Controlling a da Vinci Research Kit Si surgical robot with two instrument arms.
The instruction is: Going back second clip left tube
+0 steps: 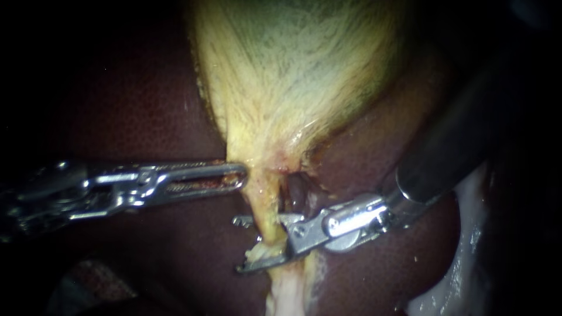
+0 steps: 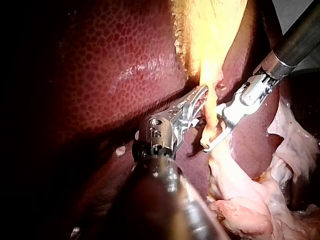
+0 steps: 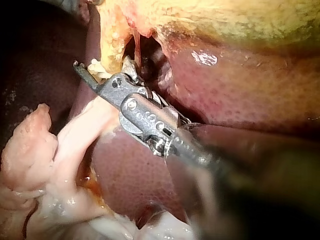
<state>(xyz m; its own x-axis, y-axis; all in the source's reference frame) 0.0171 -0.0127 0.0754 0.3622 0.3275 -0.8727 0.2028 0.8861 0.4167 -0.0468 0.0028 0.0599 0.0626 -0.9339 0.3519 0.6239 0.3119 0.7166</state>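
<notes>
Nearest: right instrument (image 1: pixel 243 246), jaws spread, one on either side of left tube (image 1: pixel 262 205), just below gallbladder (image 1: pixel 293 70) neck. Higher up the same tube: left instrument (image 1: pixel 241 175), jaws pressed together, tip touching it. Behind everything, dark liver (image 1: pixel 146 105).

Two instruments showing, left instrument (image 1: pixel 243 177) coming in from 9 o'clock, right instrument (image 1: pixel 237 246) from 2 o'clock, one gallbladder (image 1: pixel 293 70), one liver (image 1: pixel 134 105), two tubes (image 1: pixel 264 216)

My left instrument (image 2: pixel 201 93) touches the pale tube (image 2: pixel 211 116) below the gallbladder (image 2: pixel 215 30), my right instrument (image 2: pixel 216 129) opposite it.
</notes>
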